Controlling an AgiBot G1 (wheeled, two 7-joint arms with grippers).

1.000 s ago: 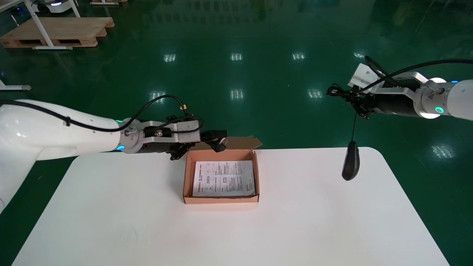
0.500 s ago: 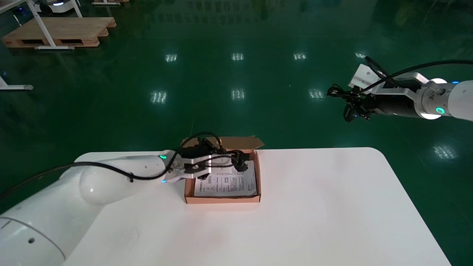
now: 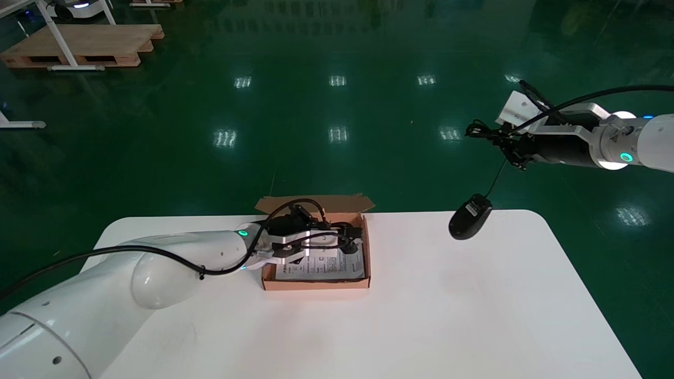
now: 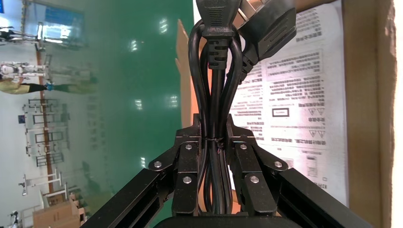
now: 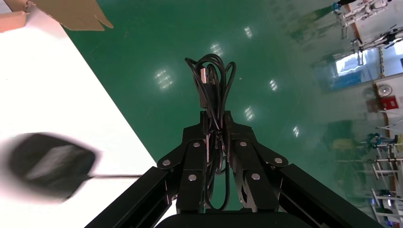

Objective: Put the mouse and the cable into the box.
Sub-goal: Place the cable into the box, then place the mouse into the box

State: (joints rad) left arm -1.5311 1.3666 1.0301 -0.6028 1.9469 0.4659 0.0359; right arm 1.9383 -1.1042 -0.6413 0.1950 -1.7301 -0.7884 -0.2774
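Observation:
An open cardboard box [image 3: 316,285] with a printed sheet [image 3: 337,266] inside sits mid-table. My left gripper [image 3: 345,236] reaches low over the box's far half, shut on a tied black power cable bundle [image 4: 212,71]; its plugs hang above the sheet [image 4: 294,95] near the box wall [image 4: 366,95]. My right gripper [image 3: 513,150] is raised beyond the table's far right corner, shut on the mouse's coiled cord [image 5: 214,76]. The black mouse [image 3: 470,217] dangles from it by a thin wire, just above the table's far edge, blurred in the right wrist view [image 5: 47,164].
The white table [image 3: 447,316] ends close behind the box, with green floor beyond. The box's lid flap [image 3: 337,202] sticks out past the far edge. A wooden pallet [image 3: 79,45] lies far off to the left.
My left arm has swung from the box's far left corner to over the box, lowering the cable bundle inside. The mouse has swung under my right gripper, now hanging further left.

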